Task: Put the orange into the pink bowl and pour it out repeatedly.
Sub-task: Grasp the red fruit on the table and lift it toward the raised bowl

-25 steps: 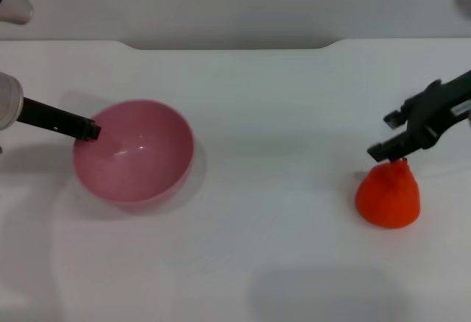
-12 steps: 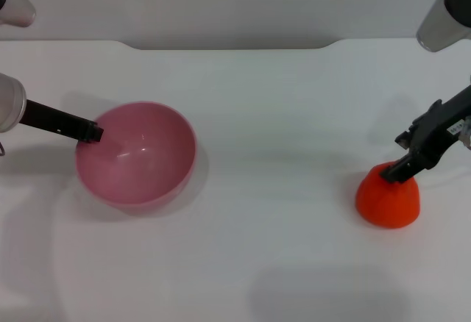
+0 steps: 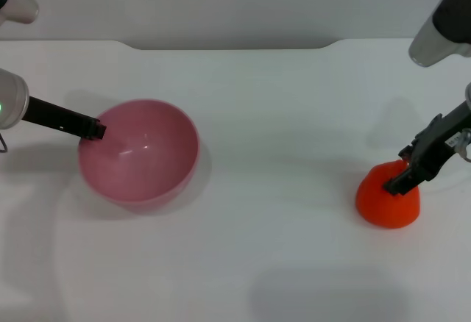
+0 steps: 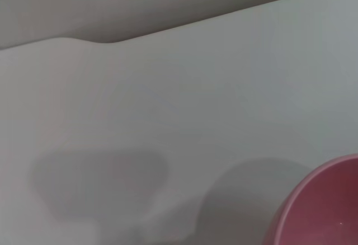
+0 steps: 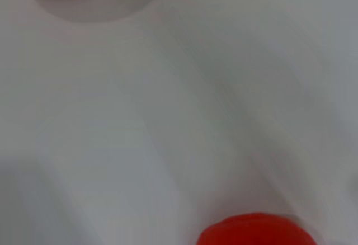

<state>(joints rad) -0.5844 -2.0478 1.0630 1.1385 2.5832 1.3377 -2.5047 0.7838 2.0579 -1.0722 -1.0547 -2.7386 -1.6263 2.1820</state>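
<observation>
While the pink bowl [image 3: 138, 153] waits empty, the right end effector [image 3: 409, 176] meets the orange [image 3: 388, 195].
Its grip state I cannot tell; the left end effector [image 3: 91, 129] touches the bowl's rim on the white desk [image 3: 272, 212], grip equally unclear.

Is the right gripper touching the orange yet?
Touching. In the head view the right gripper has its dark fingertips overlapping the upper right side of the orange, with no gap showing. The right wrist view shows only the fruit's edge.

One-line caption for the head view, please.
Right gripper descends onto the orange on the white table; left gripper holds the empty pink bowl's rim.
</observation>
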